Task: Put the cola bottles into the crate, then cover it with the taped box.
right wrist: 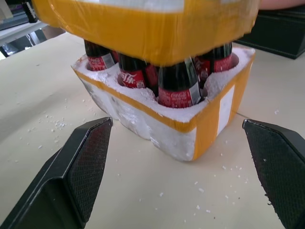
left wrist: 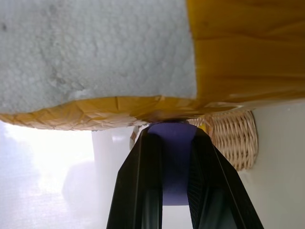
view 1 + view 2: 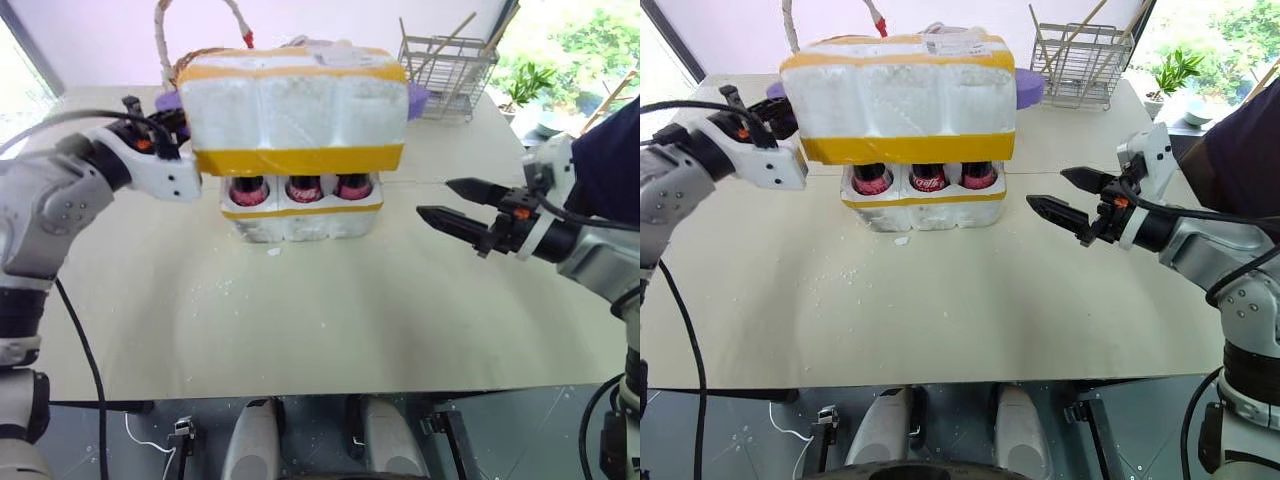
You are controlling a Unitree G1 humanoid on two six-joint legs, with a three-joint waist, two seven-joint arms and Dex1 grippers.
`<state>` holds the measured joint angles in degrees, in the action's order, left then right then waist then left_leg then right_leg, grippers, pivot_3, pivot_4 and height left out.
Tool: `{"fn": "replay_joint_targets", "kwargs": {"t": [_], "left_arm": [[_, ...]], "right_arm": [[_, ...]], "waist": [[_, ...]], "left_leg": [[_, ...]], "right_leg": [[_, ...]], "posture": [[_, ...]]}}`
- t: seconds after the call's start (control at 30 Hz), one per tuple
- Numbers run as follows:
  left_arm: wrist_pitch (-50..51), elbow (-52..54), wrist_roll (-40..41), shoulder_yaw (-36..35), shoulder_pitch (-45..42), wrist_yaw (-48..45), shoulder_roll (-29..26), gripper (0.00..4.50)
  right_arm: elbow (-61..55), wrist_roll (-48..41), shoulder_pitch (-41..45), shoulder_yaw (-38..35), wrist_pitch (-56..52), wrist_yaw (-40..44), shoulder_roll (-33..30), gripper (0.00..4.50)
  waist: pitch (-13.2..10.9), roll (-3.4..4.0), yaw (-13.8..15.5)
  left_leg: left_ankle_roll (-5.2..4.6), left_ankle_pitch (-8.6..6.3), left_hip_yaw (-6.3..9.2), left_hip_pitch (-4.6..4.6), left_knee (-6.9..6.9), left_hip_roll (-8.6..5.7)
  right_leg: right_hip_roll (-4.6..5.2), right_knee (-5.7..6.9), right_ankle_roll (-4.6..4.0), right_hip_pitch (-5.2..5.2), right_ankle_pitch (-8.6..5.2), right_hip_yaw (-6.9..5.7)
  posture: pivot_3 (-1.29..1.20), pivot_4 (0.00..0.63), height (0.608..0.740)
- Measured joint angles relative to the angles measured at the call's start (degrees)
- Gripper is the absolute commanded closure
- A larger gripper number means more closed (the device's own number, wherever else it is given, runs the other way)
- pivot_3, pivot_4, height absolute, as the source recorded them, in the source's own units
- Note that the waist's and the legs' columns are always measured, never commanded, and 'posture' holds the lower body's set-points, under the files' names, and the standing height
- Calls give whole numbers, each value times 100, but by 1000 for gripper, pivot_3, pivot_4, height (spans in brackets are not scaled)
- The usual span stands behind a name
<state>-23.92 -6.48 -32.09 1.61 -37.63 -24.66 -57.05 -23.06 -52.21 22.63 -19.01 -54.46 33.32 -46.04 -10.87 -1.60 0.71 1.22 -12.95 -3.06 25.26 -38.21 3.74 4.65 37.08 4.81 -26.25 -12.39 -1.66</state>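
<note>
Bottles sit in the crate ahead of our wide-open right gripper; our left gripper, closed on the taped box, holds it just above them, not yet lowered.

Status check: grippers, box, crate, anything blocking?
Left gripper shut at taped box side; right gripper open, empty. Box over cola bottles in crate, not fully seated. Nothing blocking.
</note>
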Motion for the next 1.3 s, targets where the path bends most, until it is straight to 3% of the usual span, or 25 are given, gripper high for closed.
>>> {"fn": "replay_joint_targets", "kwargs": {"t": [0.23,0.5,0.53,0.87,0.93,1.03,1.13,1.23,1.3], "left_arm": [[24,-4,-497,253,10,370,257,4354],[-312,-120,-608,337,680,735,253,265],[-319,-116,-599,336,777,734,239,29],[-357,587,220,-444,2135,500,-98,29],[-69,778,756,-657,2352,215,-45,29],[1122,1300,2477,-1075,2862,-679,262,29],[3980,1878,5292,-1887,3312,-1805,294,29],[6181,1870,7481,-3006,3450,-2863,-347,29],[7001,1646,8227,-3601,3406,-3541,-895,29]], "right_arm": [[-83,-58,-37,-161,10,-126,0,0],[-86,-57,-112,-182,27,-191,0,0],[-85,-56,-137,-181,27,-192,0,0],[-46,21,-192,-111,159,-179,6,0],[-23,32,-168,-24,182,-159,10,0],[14,48,-117,37,218,-128,11,0],[130,144,-112,52,253,-11,-16,0],[240,220,-130,54,317,266,-190,0],[368,273,-119,49,417,528,-369,0]], "waist": [[0,0,5],[1,1,1],[1,1,10],[1,2,-6],[1,2,-5],[1,3,-13],[0,2,-33],[-2,4,-37],[-2,5,-26]], "left_leg": [[0,0,1,-2,0,0],[0,0,0,-5,1,1],[0,0,0,-3,1,0],[0,-1,0,-6,4,2],[0,-1,0,-7,4,3],[0,-1,-1,-7,4,4],[0,0,7,-7,4,7],[0,0,10,-8,3,5],[0,-1,9,-11,3,4]], "right_leg": [[0,0,0,3,0,0],[1,0,0,3,0,0],[1,0,0,4,0,0],[3,-3,-1,3,-1,0],[3,-2,-2,3,-1,0],[3,-3,-2,4,-1,2],[-2,3,-2,2,-2,-1],[-3,1,-3,4,-3,-2],[-3,-5,-6,8,-5,-3]], "posture": [[0,150,740],[0,150,740],[0,150,740],[0,150,740],[0,150,740],[0,150,740],[0,150,740],[0,150,740],[0,150,740]]}}
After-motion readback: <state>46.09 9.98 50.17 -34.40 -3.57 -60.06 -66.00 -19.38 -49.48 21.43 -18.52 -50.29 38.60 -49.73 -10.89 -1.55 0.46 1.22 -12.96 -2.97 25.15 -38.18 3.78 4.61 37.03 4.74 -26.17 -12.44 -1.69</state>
